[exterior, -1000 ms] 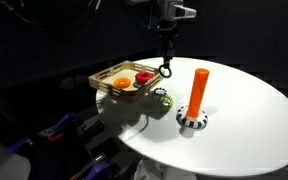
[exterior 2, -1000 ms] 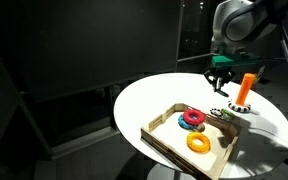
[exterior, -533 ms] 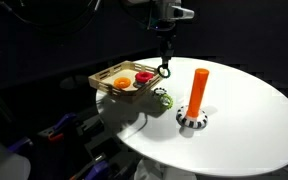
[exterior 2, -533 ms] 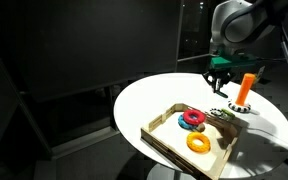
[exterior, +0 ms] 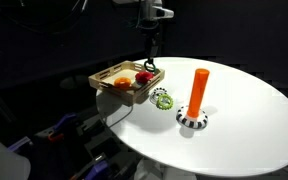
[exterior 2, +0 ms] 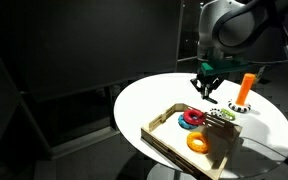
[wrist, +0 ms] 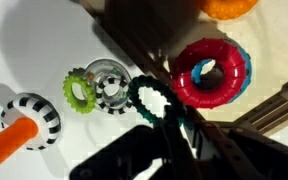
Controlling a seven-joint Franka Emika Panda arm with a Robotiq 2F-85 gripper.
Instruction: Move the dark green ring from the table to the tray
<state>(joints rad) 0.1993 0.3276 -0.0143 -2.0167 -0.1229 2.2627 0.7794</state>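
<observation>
My gripper (exterior: 152, 60) is shut on the dark green ring (exterior: 151, 70) and holds it in the air over the far edge of the wooden tray (exterior: 98, 82). In the other exterior view the gripper (exterior 2: 204, 86) hangs above the tray's far end (exterior 2: 172, 150). In the wrist view the dark green ring (wrist: 147, 96) sits between my fingertips (wrist: 166, 116), beside the tray's wall (wrist: 276, 104). A red ring (wrist: 212, 72) on a blue one and an orange ring (wrist: 230, 6) lie in the tray.
A light green gear ring (wrist: 81, 90) and a black-and-white gear (wrist: 110, 86) lie on the white round table (exterior: 254, 120) next to the tray. An orange peg (exterior: 198, 88) on a striped base stands mid-table; it also shows in the other exterior view (exterior 2: 245, 88).
My gripper has moved with the dark green ring away from the peg and toward the tray, and is now over the tray's edge.
</observation>
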